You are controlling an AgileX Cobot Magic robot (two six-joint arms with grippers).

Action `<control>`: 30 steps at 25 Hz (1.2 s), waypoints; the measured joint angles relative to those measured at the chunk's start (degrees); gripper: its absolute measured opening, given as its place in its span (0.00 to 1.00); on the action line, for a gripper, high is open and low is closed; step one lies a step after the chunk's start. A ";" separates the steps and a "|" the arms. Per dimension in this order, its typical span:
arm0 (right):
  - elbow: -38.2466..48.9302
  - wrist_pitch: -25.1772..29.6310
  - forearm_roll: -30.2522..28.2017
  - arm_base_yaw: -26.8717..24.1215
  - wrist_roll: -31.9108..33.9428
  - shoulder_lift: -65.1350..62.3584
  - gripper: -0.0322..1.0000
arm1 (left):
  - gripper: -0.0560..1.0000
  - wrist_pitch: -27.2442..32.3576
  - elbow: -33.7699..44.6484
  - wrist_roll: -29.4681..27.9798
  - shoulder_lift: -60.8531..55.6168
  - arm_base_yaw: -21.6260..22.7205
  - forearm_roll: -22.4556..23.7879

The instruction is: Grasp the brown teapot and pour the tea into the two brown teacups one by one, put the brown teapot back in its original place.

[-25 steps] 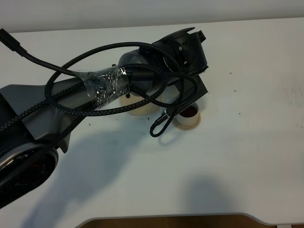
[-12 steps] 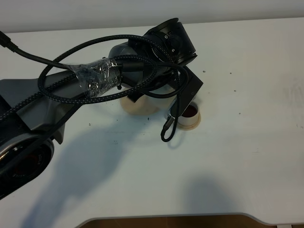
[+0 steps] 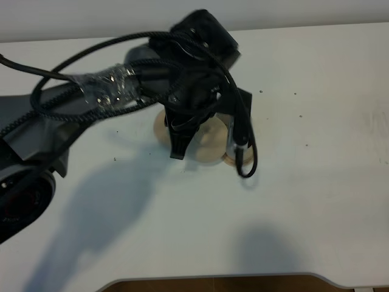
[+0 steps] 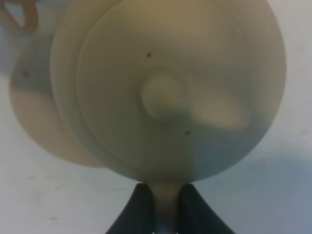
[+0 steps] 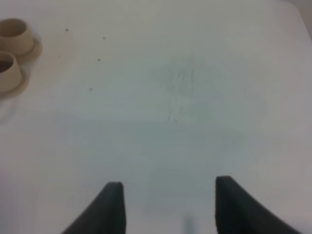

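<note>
Right wrist: wide tabletop (image 5: 185, 107) beside teacups (image 5: 15, 30)

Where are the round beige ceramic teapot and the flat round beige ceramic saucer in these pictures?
beige teapot (image 4: 163, 95): left wrist view, on the lid knob.
beige saucer (image 4: 36, 129): left wrist view, on its bare surface beside the pot.

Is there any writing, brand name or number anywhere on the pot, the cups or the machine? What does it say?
None can be read.
No text shows on the brown teapot, the two brown teacups, the black arm or the white table.
Both wrist views are blurred, so any fine print there would be unreadable.
</note>
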 joint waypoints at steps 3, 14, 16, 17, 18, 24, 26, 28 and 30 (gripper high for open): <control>0.00 0.00 0.00 0.00 0.00 0.00 0.46 | 0.16 0.00 0.00 -4.47 -0.11 1.56 -4.10; 0.00 0.00 0.00 0.00 0.00 0.00 0.46 | 0.16 -2.35 3.34 -8.99 -2.40 2.65 -4.96; 0.00 0.00 0.00 0.00 0.00 0.00 0.46 | 0.16 -5.56 3.34 -8.99 -3.91 2.85 -1.99; 0.00 0.00 0.00 0.00 0.00 0.00 0.46 | 0.16 -6.54 2.97 -8.99 -4.23 3.10 -0.99; 0.00 0.00 0.00 0.00 0.00 0.00 0.46 | 0.16 -7.63 2.44 -8.99 -4.36 3.47 -0.02; 0.00 0.00 0.00 0.00 0.00 0.00 0.46 | 0.16 -10.27 -1.34 -8.94 -3.32 5.50 3.37; 0.00 0.00 0.00 0.00 0.00 0.00 0.46 | 0.16 -12.02 -2.64 -8.87 -1.98 5.50 5.12; 0.00 0.00 0.00 0.00 0.00 0.00 0.46 | 0.16 -13.43 -4.18 -8.70 -0.09 5.50 6.24; 0.00 0.00 0.00 0.00 0.00 0.00 0.46 | 0.16 -13.98 -6.26 -7.92 2.25 5.50 6.96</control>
